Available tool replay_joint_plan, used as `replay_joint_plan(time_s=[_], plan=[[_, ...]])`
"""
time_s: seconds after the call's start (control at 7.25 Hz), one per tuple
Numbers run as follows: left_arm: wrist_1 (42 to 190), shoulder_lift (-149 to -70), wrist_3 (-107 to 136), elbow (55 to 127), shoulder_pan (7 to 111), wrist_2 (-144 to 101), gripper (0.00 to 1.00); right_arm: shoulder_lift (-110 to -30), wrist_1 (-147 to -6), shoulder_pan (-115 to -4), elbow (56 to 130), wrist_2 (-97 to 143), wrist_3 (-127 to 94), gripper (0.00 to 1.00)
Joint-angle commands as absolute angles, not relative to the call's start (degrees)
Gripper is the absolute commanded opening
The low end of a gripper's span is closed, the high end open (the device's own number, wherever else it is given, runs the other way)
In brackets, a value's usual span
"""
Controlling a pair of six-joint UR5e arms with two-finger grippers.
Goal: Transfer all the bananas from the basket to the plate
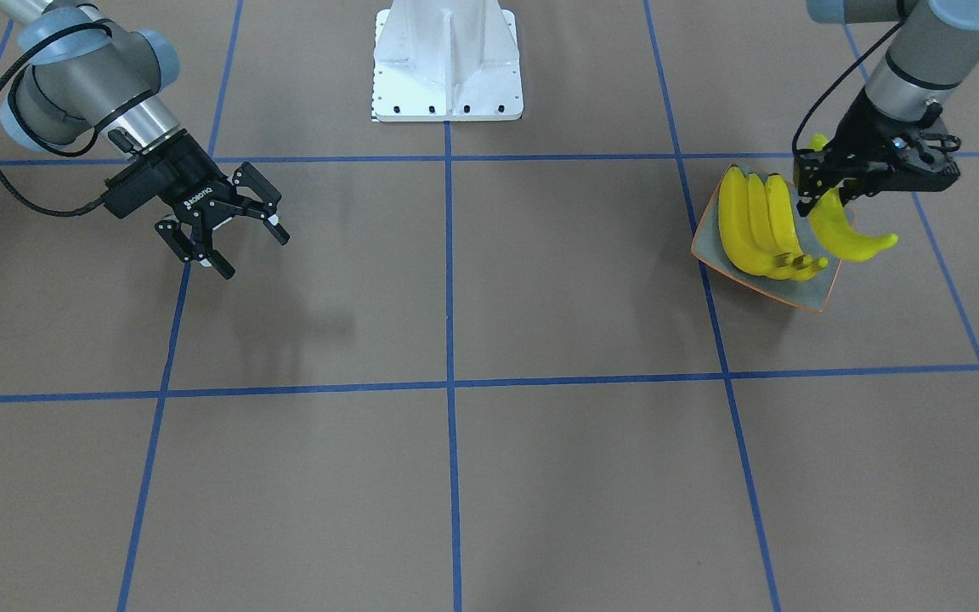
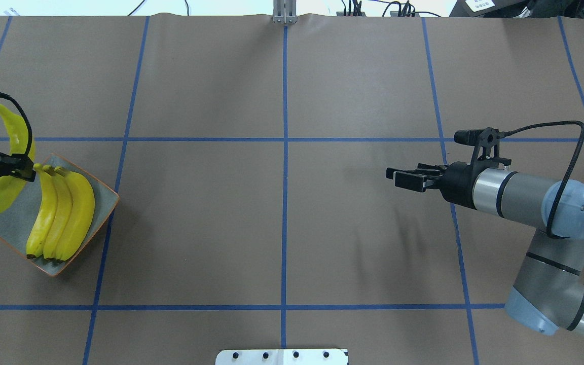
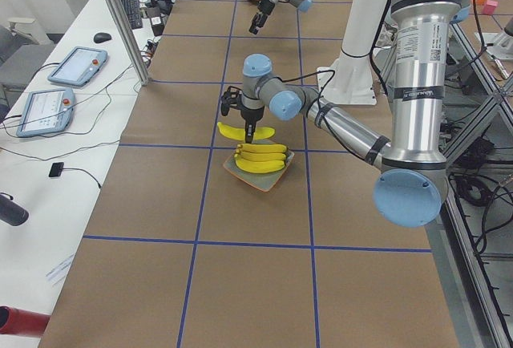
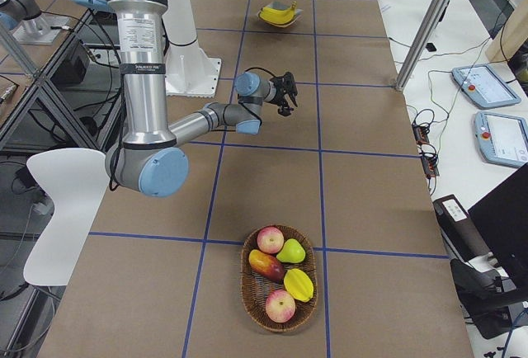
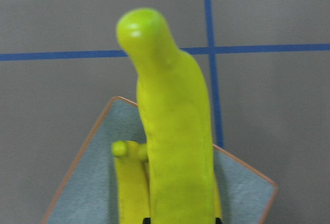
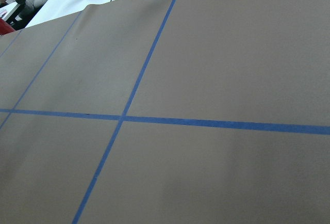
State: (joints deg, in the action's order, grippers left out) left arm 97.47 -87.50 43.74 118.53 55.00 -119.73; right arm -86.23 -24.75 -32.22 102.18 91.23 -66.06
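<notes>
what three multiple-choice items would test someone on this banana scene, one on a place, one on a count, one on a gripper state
1. Where is the banana that does not lie on the plate? A under the right gripper; B in the left gripper, at the plate's edge; C flat on the table, far from the plate.
2. How many bananas lie on the plate? A two; B three; C four.
3. How is the right gripper? A open, empty; B shut on a banana; C shut on the plate.

1 B: the front-facing view shows its fingers clamped on that banana.
2 B: three lie side by side.
3 A: its fingers stand spread with nothing between them.
</notes>
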Motion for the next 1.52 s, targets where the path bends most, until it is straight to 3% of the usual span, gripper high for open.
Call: replay_joint_plan(time_s=[0.0,0.97,1.38], plan=[[97.82,-86.83,42.10,114.36,55.81,-119.88,0.00,-86.57,-24.79,-32.52,102.13,91.06,-66.09,1.00],[98.00,-86.66,47.27,111.45,51.35,-121.82,0.00,-86.48,-24.79,-32.34,101.16,90.09,-66.36,1.00],[105.35,-81.23,48.60,111.45,49.57,-120.59,0.00,-86.31,-24.79,-32.34,100.90,89.65,-66.36,1.00]])
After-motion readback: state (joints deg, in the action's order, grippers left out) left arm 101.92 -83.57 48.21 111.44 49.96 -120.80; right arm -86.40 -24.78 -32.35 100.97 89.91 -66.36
